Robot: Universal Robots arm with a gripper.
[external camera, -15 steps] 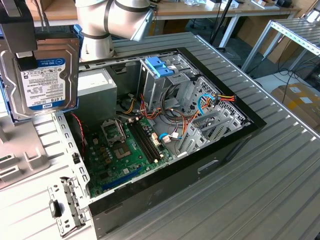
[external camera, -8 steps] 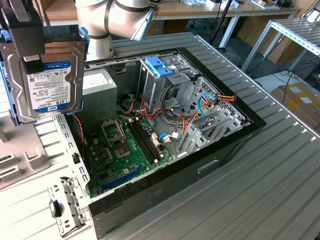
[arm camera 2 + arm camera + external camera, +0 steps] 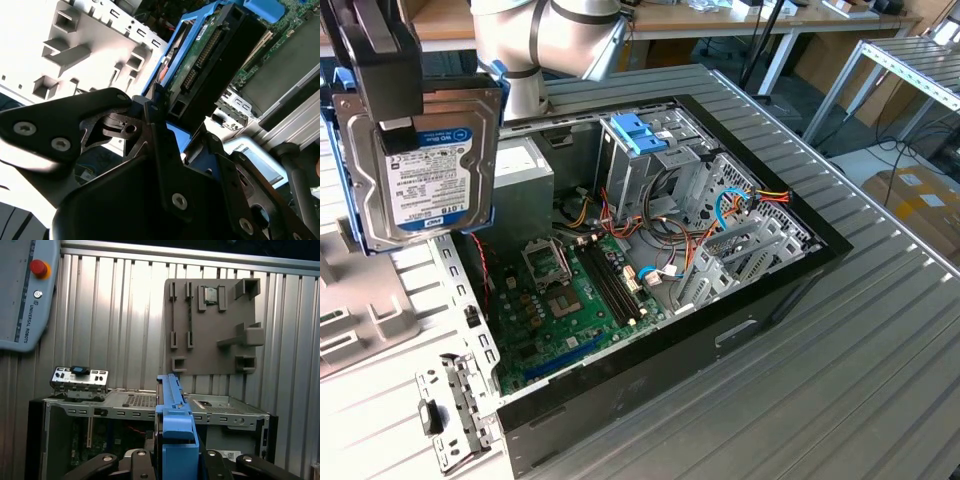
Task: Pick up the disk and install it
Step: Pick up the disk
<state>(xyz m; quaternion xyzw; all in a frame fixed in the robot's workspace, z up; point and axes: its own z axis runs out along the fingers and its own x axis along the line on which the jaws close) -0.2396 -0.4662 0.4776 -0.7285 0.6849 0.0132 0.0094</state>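
The disk (image 3: 420,165) is a grey metal hard drive with a white label and light-blue side rails. It hangs upright in the air at the exterior view's left, above the grey table and beside the open computer case (image 3: 775,290). My gripper (image 3: 395,110) is shut on the disk from above. In the second wrist view the disk (image 3: 212,60) shows its connector edge, clamped by my gripper (image 3: 182,125). In the first wrist view a blue rail of the disk (image 3: 172,410) rises from my gripper (image 3: 175,455).
Inside the case stand a metal drive cage with a bright-blue bracket (image 3: 638,132), a motherboard (image 3: 560,300) and loose cables (image 3: 740,205). A grey fixture plate (image 3: 210,325) lies beside the case. A metal bracket (image 3: 450,410) lies near the case's corner. A teach pendant (image 3: 25,290) is nearby.
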